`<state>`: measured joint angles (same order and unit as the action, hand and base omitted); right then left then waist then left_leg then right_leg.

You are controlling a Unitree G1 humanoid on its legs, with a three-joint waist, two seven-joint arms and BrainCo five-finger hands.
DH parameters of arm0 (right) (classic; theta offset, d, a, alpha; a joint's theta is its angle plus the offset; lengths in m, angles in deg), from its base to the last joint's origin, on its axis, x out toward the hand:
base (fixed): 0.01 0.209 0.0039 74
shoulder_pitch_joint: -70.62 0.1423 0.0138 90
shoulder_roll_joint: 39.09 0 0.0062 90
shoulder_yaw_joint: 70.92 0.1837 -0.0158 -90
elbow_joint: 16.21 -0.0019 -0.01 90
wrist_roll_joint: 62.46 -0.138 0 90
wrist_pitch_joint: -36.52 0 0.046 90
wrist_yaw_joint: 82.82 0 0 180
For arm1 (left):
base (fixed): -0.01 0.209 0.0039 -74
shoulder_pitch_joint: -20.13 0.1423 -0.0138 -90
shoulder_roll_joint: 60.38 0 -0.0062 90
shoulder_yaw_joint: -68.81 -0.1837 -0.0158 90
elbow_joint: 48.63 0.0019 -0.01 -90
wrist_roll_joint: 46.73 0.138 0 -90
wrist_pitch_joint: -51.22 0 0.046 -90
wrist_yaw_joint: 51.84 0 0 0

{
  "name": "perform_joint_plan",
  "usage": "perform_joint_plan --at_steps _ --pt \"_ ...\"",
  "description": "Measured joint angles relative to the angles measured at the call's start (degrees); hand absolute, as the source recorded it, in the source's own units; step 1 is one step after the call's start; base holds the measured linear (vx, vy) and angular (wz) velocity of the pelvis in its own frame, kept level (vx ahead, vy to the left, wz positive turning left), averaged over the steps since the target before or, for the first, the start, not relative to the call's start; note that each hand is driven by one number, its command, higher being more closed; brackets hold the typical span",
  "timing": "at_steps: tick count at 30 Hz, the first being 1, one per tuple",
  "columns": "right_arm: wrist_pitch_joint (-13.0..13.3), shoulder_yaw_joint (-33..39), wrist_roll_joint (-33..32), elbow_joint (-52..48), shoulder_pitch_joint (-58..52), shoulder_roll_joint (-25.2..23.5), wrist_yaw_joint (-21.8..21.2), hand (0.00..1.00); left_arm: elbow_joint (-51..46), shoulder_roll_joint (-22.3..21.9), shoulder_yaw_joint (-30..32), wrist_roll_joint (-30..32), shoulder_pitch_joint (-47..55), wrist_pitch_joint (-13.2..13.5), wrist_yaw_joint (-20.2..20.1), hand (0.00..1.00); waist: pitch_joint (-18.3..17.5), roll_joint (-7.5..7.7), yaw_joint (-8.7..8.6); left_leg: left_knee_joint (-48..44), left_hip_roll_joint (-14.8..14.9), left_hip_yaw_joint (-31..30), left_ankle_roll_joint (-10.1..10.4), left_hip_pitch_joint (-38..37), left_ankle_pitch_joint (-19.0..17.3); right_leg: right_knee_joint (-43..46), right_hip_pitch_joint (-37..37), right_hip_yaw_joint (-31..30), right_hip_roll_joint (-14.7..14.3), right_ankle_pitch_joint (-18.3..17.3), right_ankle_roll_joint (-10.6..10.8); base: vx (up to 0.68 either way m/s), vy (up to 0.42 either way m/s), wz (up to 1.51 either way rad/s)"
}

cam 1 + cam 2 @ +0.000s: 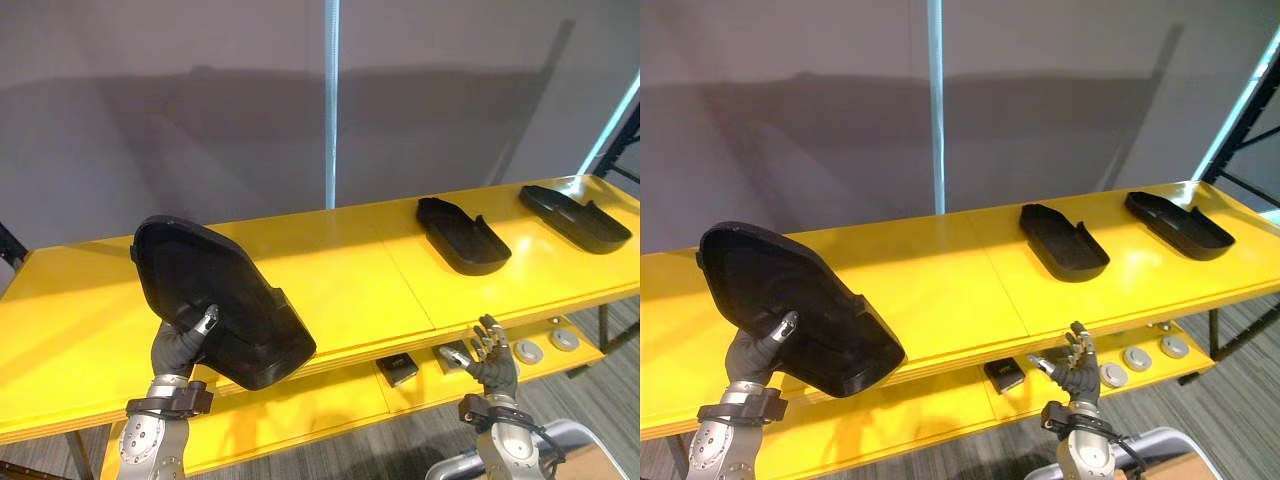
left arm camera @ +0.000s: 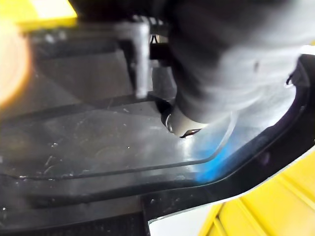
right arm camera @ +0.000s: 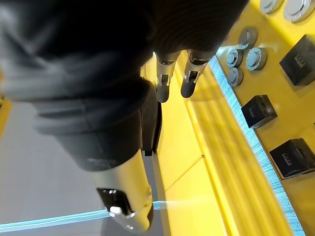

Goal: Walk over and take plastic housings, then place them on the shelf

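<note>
Placement step: left hand (image 1: 178,347), thumb and fingers clamped on a black plastic housing (image 1: 230,300), holds it tilted over the yellow shelf (image 1: 350,280) at its front edge. A second housing (image 1: 462,236) and third housing (image 1: 575,217) lie further right. Below, the right hand (image 1: 495,366) hangs spread and empty. Next move probably: lower flat, release.

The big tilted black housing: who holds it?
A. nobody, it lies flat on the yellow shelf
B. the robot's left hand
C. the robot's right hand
B: the left hand grips the tilted black housing at its lower edge; the right hand is open and empty.
</note>
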<state>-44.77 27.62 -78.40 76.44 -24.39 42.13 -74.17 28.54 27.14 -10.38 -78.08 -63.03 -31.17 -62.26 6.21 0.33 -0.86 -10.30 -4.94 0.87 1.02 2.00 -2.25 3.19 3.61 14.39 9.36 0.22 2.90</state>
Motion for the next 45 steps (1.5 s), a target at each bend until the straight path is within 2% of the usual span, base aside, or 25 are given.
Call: perform_joint_plan --at_steps 2,6,9,11,13,14,15,18,21,24,29,30,33,36,37,40,45 --pt "0.0 0.4 0.0 -0.8 -0.3 0.5 0.1 0.0 0.0 0.1 -0.6 0.0 -0.9 -0.2 -0.4 1.0 0.2 -0.7 -0.54 -0.2 -0.1 2.8 0.8 -0.1 0.5 0.3 0.7 0.6 0.4 -0.3 0.4 0.04 0.006 0.29" --pt "0.4 0.4 0.0 -2.3 0.4 1.6 0.4 0.0 0.0 1.4 -2.2 -1.3 -5.3 -2.6 -0.1 1.0 0.8 -2.23 -1.38 1.9 -0.3 4.5 0.7 -1.3 0.5 1.3 0.3 0.1 0.8 -1.9 0.8 0.0 0.022 0.0" --pt "0.6 0.3 -0.6 -2.7 -0.6 1.5 -0.2 0.0 0.2 3.9 -3.5 -3.4 -7.8 -7.0 0.1 1.0 0.8 -3.01 -2.79 5.9 -0.3 5.9 0.7 -3.6 0.6 2.0 0.1 -1.1 0.7 -3.9 1.5 -0.05 0.003 -0.14" --pt "0.6 0.3 -0.5 -5.1 -3.1 1.5 -1.4 0.0 2.8 5.9 -3.5 -6.4 -10.1 -10.6 0.1 1.0 0.5 -4.5 -4.42 8.3 0.3 7.1 -0.3 -4.1 1.2 2.8 -1.1 -1.5 0.1 -4.1 1.3 -0.1 -0.01 -0.12" --pt "0.5 -0.5 -0.5 -6.1 -5.5 1.7 -3.5 0.0 8.5 8.9 -3.5 -11.4 -13.3 -14.8 0.1 1.0 0.4 -5.35 -4.96 10.3 1.0 8.7 -1.4 -4.9 1.9 4.1 -2.6 -3.3 -0.8 -4.2 1.3 -0.1 0.001 -0.35" --pt "0.4 -0.9 -0.5 -6.2 -6.2 1.8 -4.1 0.0 10.2 9.6 -3.5 -13.0 -14.2 -16.0 0.1 1.0 0.4 -5.42 -5.33 10.5 1.1 8.9 -1.6 -5.0 2.0 4.3 -2.7 -3.5 -0.9 -4.2 1.3 -0.08 -0.002 -0.27" --pt "0.4 -1.8 -0.5 -6.3 -7.3 2.0 -5.5 0.0 13.8 10.5 -3.6 -15.8 -16.0 -17.9 0.1 1.0 0.5 -5.56 -6.27 11.2 1.3 9.1 -1.6 -5.1 2.1 4.7 -3.2 -3.9 -1.2 -4.2 1.3 -0.07 -0.003 -0.13" --pt "0.4 -3.8 -0.4 -6.6 -9.1 3.0 -8.7 0.0 23.8 12.0 -4.3 -21.9 -21.1 -20.0 0.3 1.0 1.0 -6.28 -7.25 11.8 1.6 11.0 -1.7 -4.1 2.4 6.9 -6.0 -6.0 -1.4 -4.3 1.1 -0.1 0.005 -0.29" --pt "-0.1 -6.5 -0.4 -6.8 -10.1 5.2 -11.7 0.0 33.8 12.8 -6.8 -24.9 -25.5 -20.5 1.1 1.0 1.6 -7.35 -8.12 12.1 1.6 12.8 -1.6 -3.7 2.6 8.4 -8.2 -7.6 -1.4 -4.2 1.3 -0.03 0.029 -0.28" --pt "-0.9 -8.7 -0.2 -7.3 -10.8 6.7 -13.6 0.0 41.3 13.8 -7.9 -25.7 -27.9 -20.8 1.3 1.0 2.4 -7.62 -9.35 12.1 1.5 13.7 -1.5 -3.1 3.6 9.8 -10.1 -8.9 -1.5 -4.5 1.1 0.02 0.022 -0.18" --pt "-0.9 -10.1 -0.3 -9.1 -10.9 8.0 -14.5 0.0 43.8 15.6 -8.5 -25.7 -31.1 -20.7 1.3 1.0 5.2 -8.13 -9.64 11.9 1.9 14.3 -0.9 -2.6 4.0 11.4 -11.6 -9.3 -1.8 -5.0 0.3 -0.04 0.003 -0.06" --pt "-0.9 -11.2 -0.3 -9.2 -10.4 8.6 -14.6 0.0 43.8 16.9 -9.2 -25.2 -32.9 -20.4 1.5 1.0 6.3 -8.23 -9.62 11.9 1.9 14.3 -0.1 -1.5 4.5 11.8 -13.1 -9.4 -1.7 -5.2 0.1 -0.1 -0.012 0.02" --pt "-1.5 -12.4 -0.3 -10.6 -10.0 8.9 -14.6 0.0 43.8 18.2 -9.5 -23.3 -36.8 -19.6 2.6 1.0 8.9 -8.38 -9.63 11.9 2.1 14.4 0.4 0.0 5.0 12.8 -15.0 -9.5 -1.7 -5.2 -0.2 -0.12 -0.025 0.01" --pt "-1.7 -14.9 -0.3 -13.7 -9.8 9.6 -14.3 0.0 43.9 19.8 -9.6 -20.2 -41.2 -18.7 6.5 1.0 11.5 -8.32 -9.77 11.9 2.1 15.4 0.7 1.7 5.1 15.0 -17.9 -10.4 -1.7 -4.9 -0.2 -0.09 -0.02 -0.09" --pt "-1.8 -16.3 -0.4 -14.1 -9.3 9.9 -14.2 0.0 43.9 21.1 -9.6 -20.1 -42.9 -18.4 8.0 1.0 12.5 -8.1 -10.35 11.8 2.1 15.6 0.0 2.3 5.8 15.5 -18.7 -10.4 -1.6 -4.8 -0.4 -0.09 -0.019 -0.04" --pt "-1.9 -18.2 -0.4 -15.6 -9.0 9.8 -13.7 0.0 43.8 23.8 -9.2 -16.7 -47.0 -17.8 11.3 1.0 14.4 -7.66 -10.92 12.0 2.0 15.6 -0.5 3.5 6.5 16.2 -20.2 -10.4 -1.5 -4.7 -0.5 -0.07 -0.011 0.03" --pt "-2.1 -21.2 -0.5 -16.9 -9.1 8.7 -11.8 0.0 43.8 28.2 -7.8 -12.1 -54.9 -17.5 16.3 1.0 17.5 -6.03 -11.0 11.3 2.3 16.7 -0.3 6.0 5.8 16.3 -21.8 -9.7 -1.1 -4.4 -0.7 -0.07 0.005 0.07"
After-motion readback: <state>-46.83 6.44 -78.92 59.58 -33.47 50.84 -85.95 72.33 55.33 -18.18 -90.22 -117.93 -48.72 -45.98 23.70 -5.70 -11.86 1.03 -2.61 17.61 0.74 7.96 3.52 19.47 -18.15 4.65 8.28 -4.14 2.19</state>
